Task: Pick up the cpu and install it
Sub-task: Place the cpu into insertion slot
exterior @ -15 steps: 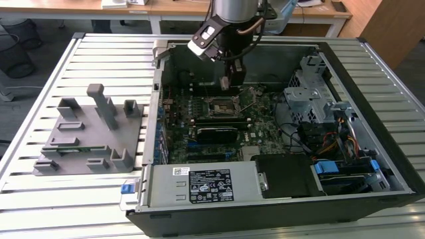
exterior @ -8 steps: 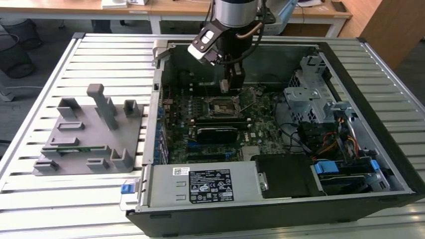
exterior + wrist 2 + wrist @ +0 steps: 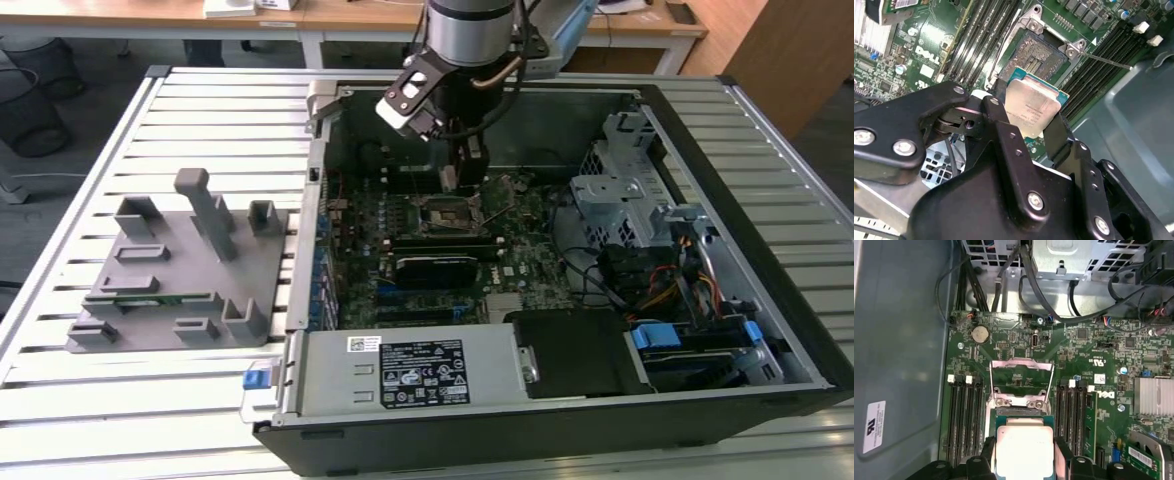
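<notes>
Clamping the cpu (image 3: pixel 1031 105) by two opposite edges, the gripper (image 3: pixel 1028 126) holds it flat between its black fingers (image 3: pixel 1054 132), metal lid facing the wrist cameras. The chip is a pale silver-grey square with a thin green rim and faint print. It hangs over the near edge of the open socket (image 3: pixel 1038 54), its sides roughly squared to the socket frame. It seems to sit just above the contacts rather than on them, though the gap is hard to judge. Beyond the socket its retention plate (image 3: pixel 1019 363) stands raised, and memory slots (image 3: pixel 961 415) flank the socket on the motherboard (image 3: pixel 1089 352).
</notes>
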Robot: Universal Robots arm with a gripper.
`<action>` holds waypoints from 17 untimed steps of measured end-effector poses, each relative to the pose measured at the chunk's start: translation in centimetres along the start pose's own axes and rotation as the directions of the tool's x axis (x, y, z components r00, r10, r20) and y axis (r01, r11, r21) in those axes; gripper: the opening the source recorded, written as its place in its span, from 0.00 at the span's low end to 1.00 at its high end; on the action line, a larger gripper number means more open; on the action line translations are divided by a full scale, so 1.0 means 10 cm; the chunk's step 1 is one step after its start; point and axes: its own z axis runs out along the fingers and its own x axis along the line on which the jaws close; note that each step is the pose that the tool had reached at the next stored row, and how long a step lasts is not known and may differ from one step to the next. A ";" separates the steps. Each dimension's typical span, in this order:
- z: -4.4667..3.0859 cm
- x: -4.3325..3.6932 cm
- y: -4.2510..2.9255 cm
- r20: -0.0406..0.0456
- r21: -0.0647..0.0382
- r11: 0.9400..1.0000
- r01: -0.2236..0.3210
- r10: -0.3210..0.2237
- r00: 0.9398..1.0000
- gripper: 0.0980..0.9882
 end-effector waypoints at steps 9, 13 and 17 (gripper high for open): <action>0.181 0.006 -0.036 0.001 0.000 1.000 -0.018 0.018 1.000 0.50; 0.250 0.014 -0.067 0.002 -0.001 1.000 -0.024 0.024 1.000 0.50; 0.324 0.032 -0.073 0.002 -0.001 0.999 -0.032 0.032 0.999 0.50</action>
